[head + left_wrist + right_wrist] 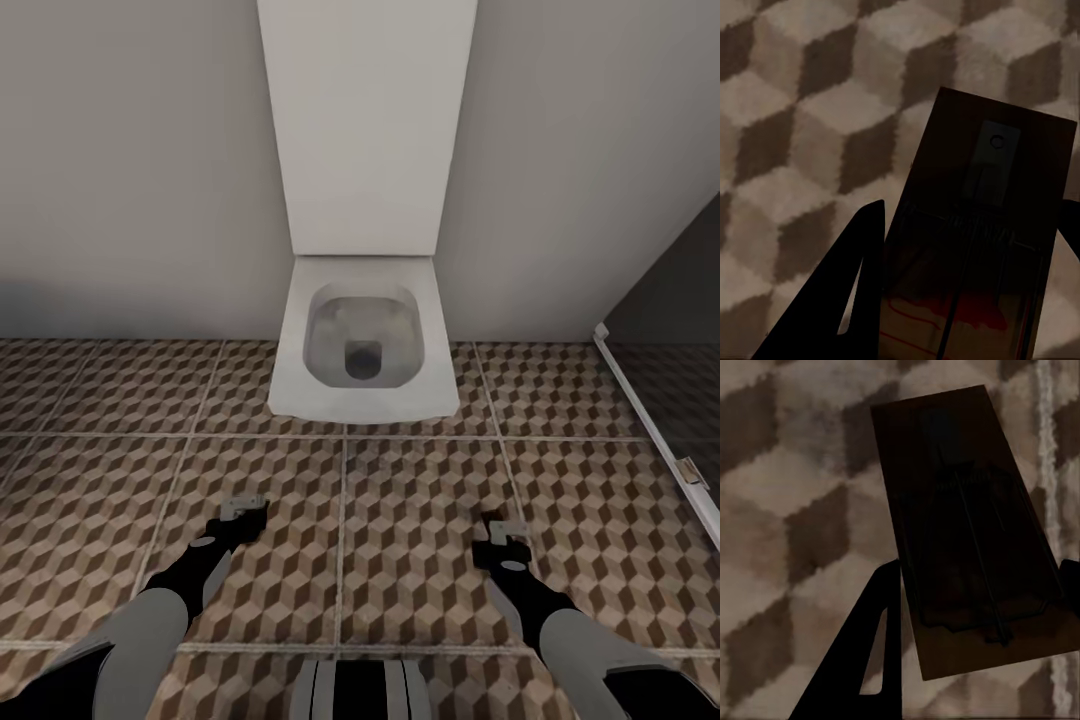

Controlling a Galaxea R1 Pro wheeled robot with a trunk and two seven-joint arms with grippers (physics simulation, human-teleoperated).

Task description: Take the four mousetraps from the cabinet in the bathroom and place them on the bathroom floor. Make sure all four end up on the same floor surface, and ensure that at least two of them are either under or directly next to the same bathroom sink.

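We see the bathroom floor point(420, 540) first, with its brown and cream cube tiles. It fills the near part of the room. A white toilet point(365, 340) sits at the far edge of the floor, against the pale wall point(130, 150). At the right edge of the floor a dark glass panel point(670, 300) stands with a white frame.

Our two arms reach out low over the tiles in front of the toilet. The left gripper point(243, 510) has its fingers closed on a mousetrap point(975, 232). Its red mark shows near the fingers. The right gripper point(503, 532) has its fingers closed on another mousetrap point(967, 525), which looks dark and shaded.

So we think two traps are out of the cabinet, but they are not down on the floor yet. We see no sink here, so we likely have to turn and find it. Then we must set these two down near it. Two more traps likely remain to fetch.
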